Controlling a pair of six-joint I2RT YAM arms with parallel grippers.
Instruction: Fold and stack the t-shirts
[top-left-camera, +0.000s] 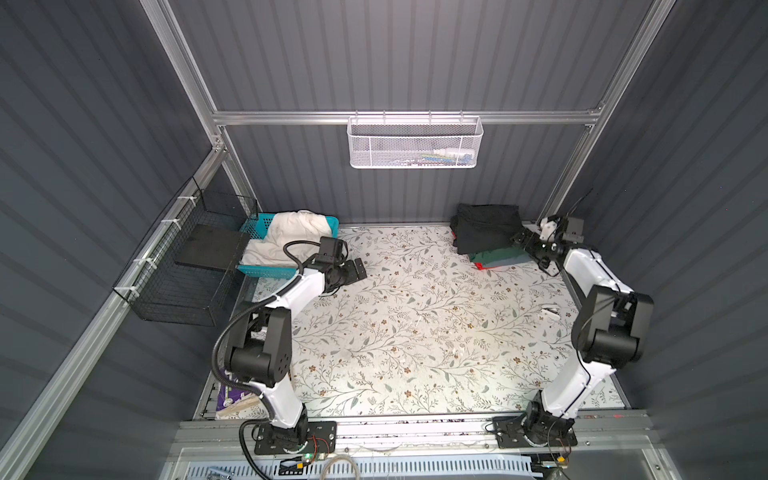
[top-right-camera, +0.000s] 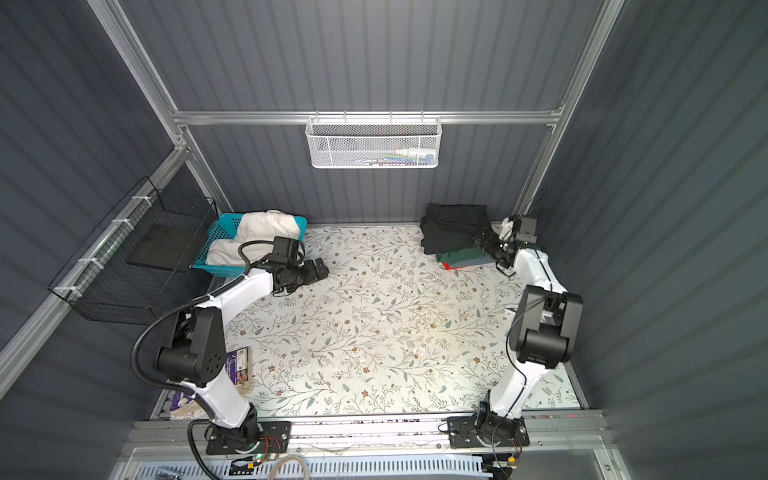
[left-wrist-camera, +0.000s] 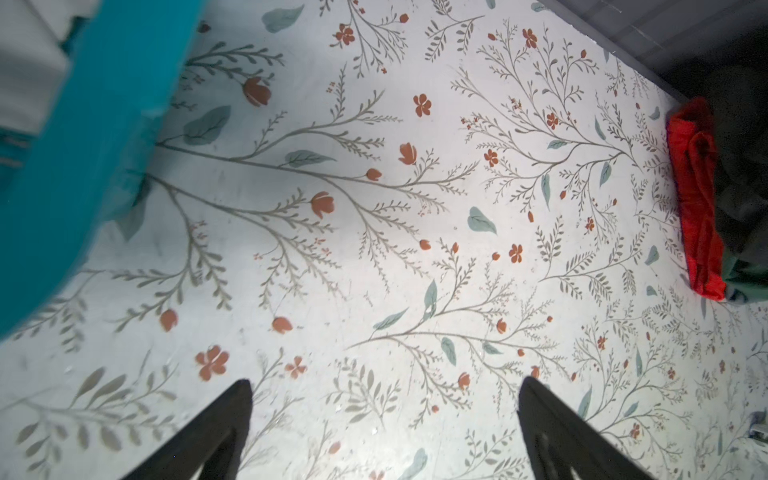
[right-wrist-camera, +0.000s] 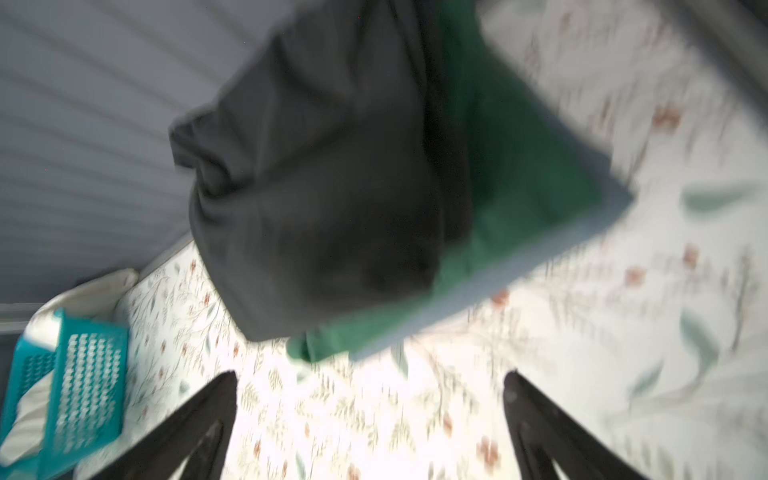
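Right wrist view — creased black t-shirt (right-wrist-camera: 316, 187) atop smooth green t-shirt (right-wrist-camera: 519, 187); right tool (right-wrist-camera: 370, 376) spread, empty — left tool (left-wrist-camera: 385, 380) spread too.

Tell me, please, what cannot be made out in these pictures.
Lower shirts of the stack: in both top views the black t-shirt covers them; only edges of the dark green t-shirt, grey-blue t-shirt and red t-shirt show.
The cream-white t-shirt, top views: the turquoise basket wall and left arm hide its lower part.
Right wrist view: motion blur smears cloth edges.
The white mesh basket, top views: contents too small.
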